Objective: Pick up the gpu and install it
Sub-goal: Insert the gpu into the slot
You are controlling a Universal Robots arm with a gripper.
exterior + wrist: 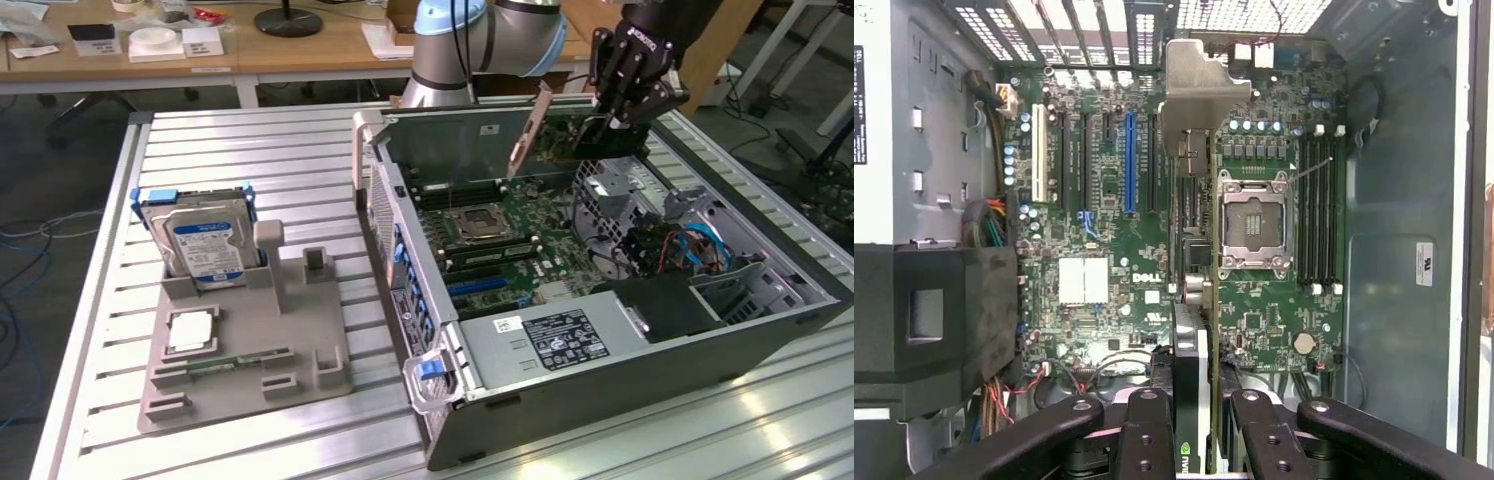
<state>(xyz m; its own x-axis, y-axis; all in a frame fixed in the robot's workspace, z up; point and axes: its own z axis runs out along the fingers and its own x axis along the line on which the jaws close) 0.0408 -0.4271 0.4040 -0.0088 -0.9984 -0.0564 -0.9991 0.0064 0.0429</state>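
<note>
Gpu (1192,335) sits edge-on between the gripper's (1194,420) black fingers (1144,430), which are closed narrowly on its board. Its silver bracket (1199,100) points away from the wrist. In the exterior view the gripper (625,118) holds the gpu (571,140) upright over the open computer case (601,400), at the case's far end. The card is raised above the case interior and is not seated in any slot.

Inside the case, under the card, lies the green motherboard (1104,260). A long blue slot (1130,160) is just to one side of the card's line and the bare processor socket (1254,225) to the other. A grey power supply (561,335) fills the case's near end.

Beside the case, toward the exterior view's left, a grey holder (240,380) rests on the slatted metal table (267,150). It carries an upright hard drive (207,245) and a narrow green memory stick (220,366). Beyond the case rises the pale blue arm (461,40), and wooden desks (174,60) stand farther back.
</note>
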